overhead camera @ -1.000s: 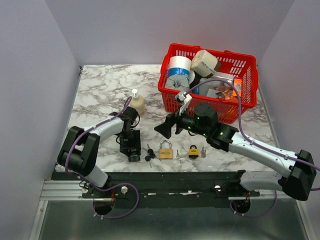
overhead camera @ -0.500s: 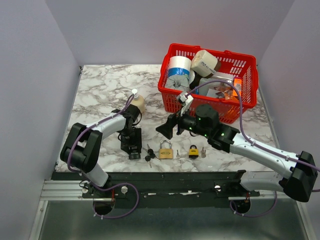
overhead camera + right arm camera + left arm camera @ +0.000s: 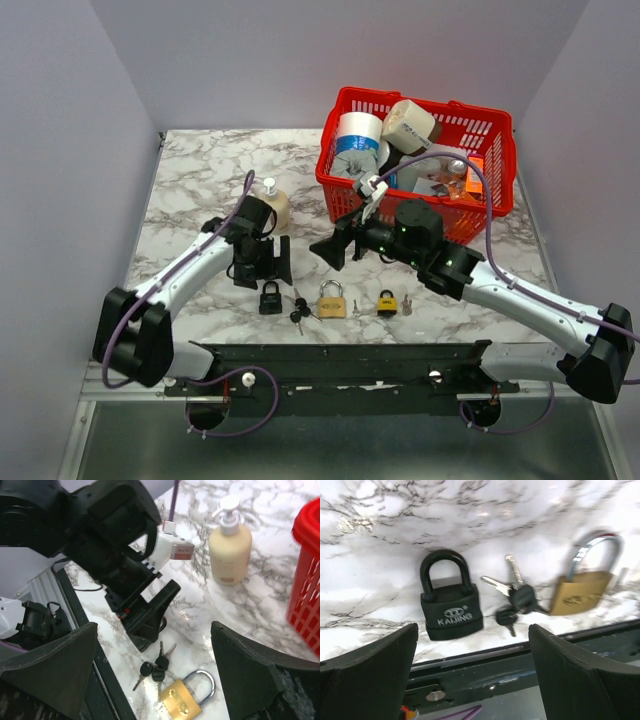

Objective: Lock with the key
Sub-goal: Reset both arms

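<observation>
Left pincer [image 3: 263, 268]: hangs just behind the black padlock, fingers spread wide, nothing between them.
Black padlock [image 3: 450, 602]: lies flat on the surface [image 3: 200, 180] near its front edge; the shackle looks seated in the body.
Soap bottle [image 3: 274, 205]: stands upright behind the left pincer, close enough to be bumped if that arm swings back.
Keys [image 3: 516, 599]: a small black-headed bunch lying flat between the black padlock and the brass one, touching neither, with no pincer on it.
Brass padlock [image 3: 332, 300]: lies flat just right of the keys; I cannot tell whether its shackle is latched.
Right pincer [image 3: 335, 250]: hovers behind the brass padlock, fingers apart and empty.
Small padlock [image 3: 387, 302]: yellow with a dark shackle, right of the brass one, with tiny keys beside it.
Red basket [image 3: 338, 200]: full of odds and ends at the right rear, just behind the right arm.
Step in hand: withdrawal from the black padlock, by my reading; no key is held and no lock is steadied. Which lock is meant I cannot tell.
Next move: probably both pincers rise further away from the row of locks. The keys lie flat, so picking one up later needs a low, square descent, while the other pincer braces a lock body.
Edges: the whole row sits close to the front lip, with the dark rail just beyond. A nudge forward could slide a key off.
Open room: bare marble at left and rear left. The basket and the two arms crowd the middle and right.
</observation>
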You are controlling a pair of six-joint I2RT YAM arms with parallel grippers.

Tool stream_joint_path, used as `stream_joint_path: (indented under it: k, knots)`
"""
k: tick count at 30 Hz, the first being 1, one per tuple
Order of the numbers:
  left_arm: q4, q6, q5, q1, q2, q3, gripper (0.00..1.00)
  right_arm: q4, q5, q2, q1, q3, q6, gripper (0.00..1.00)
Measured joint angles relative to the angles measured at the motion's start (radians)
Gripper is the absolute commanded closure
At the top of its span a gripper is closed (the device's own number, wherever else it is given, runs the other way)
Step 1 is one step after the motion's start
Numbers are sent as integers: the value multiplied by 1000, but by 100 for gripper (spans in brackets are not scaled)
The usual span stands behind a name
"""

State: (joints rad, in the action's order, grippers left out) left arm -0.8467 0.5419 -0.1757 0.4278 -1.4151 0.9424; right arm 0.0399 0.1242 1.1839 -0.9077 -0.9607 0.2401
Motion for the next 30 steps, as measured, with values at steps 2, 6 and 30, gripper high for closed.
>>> stream_joint_path:
  k: [2,6,30]
  knots:
    - [9,0,-11,0,87,1,1,-16,0,0,0,-40,-29,0]
    - [62,-8,-42,0,282,57,1,-59,-16,-16,18,-126,-112,0]
    - [-48,-412,-10,-98,268,515,1,-396,-87,-650,599,34,-143,0]
